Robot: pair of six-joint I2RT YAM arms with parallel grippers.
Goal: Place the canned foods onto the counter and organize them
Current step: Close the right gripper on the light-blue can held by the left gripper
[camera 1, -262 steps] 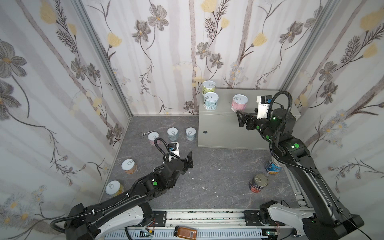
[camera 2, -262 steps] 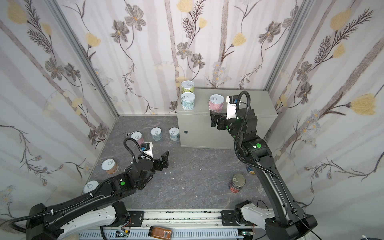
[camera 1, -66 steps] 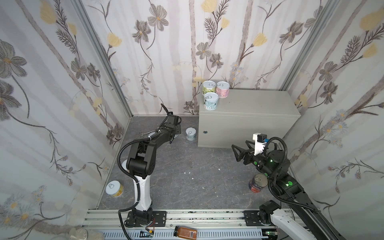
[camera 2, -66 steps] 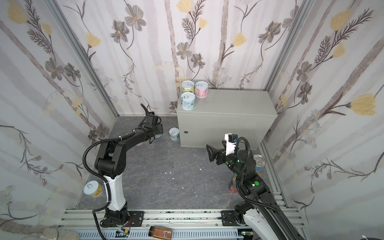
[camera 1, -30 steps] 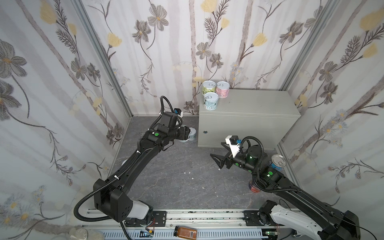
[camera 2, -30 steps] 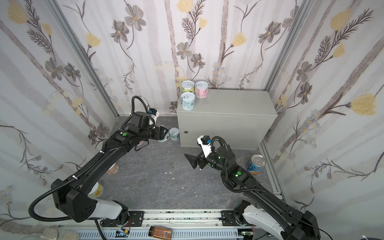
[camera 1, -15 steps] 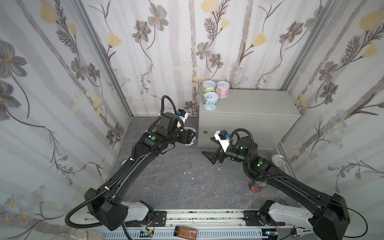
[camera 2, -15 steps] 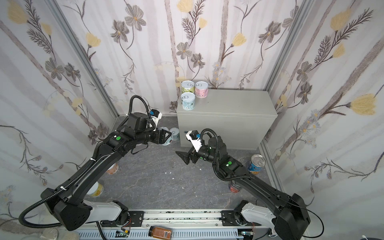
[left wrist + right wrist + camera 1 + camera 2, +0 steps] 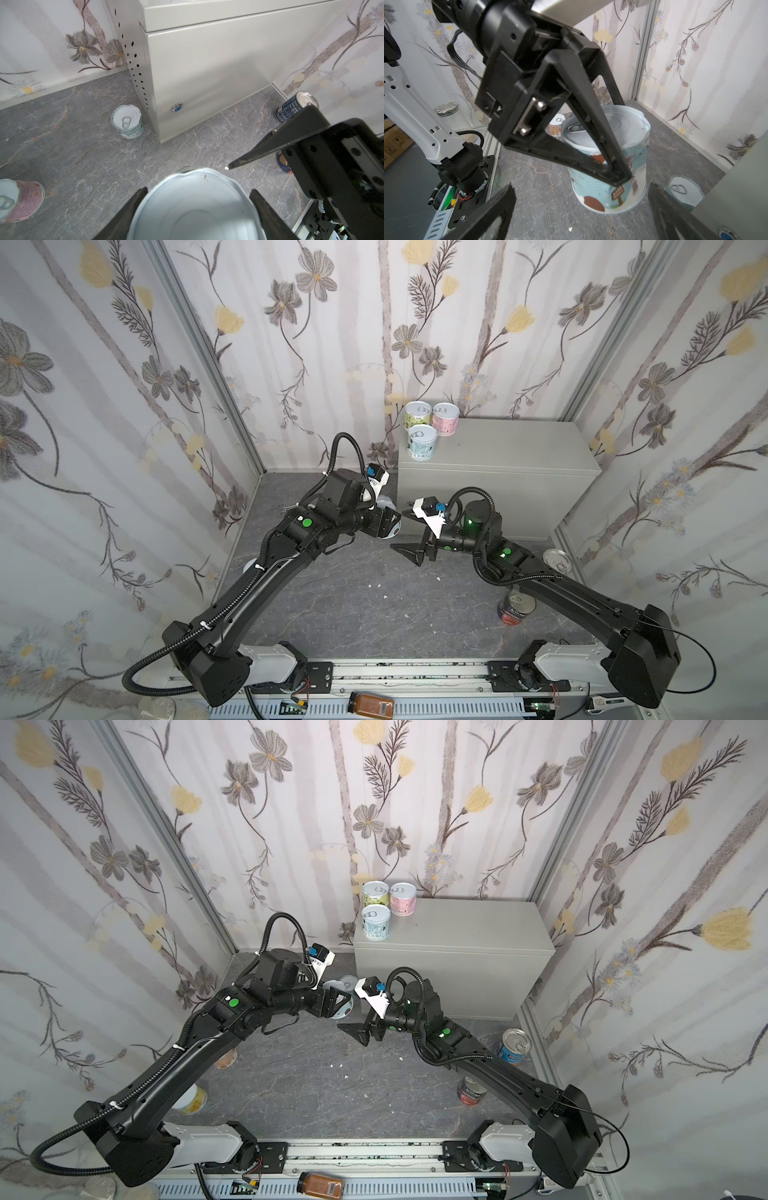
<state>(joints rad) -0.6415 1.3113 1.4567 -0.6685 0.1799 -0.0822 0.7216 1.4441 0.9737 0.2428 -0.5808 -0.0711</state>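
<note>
One light-blue can (image 9: 593, 187) is clamped in the left gripper (image 9: 197, 190) and held clear of the floor (image 9: 353, 605), near the left front corner of the counter (image 9: 498, 448). The right gripper (image 9: 405, 555) is spread wide, empty, and faced toward it. Three cans (image 9: 422, 443) are stood on the countertop.

**Three cans on the tabletop, one in the jaws, six on the floor**

A yellow-green can (image 9: 417, 416), a pink can (image 9: 445, 419) and a blue can (image 9: 422, 442) are standing upright, bunched at the grey tabletop's (image 9: 511, 452) back left corner. A pale-blue can (image 9: 596, 189) is hanging tilted in the left gripper's (image 9: 197, 190) jaws. Six are standing on the floor (image 9: 365, 614): a teal can (image 9: 127, 124) by the cabinet's corner, a rose can (image 9: 20, 199), an orange can (image 9: 226, 1057), a yellow can (image 9: 195, 1100), a tall blue can (image 9: 514, 1047) and a tomato can (image 9: 471, 1092).
</note>
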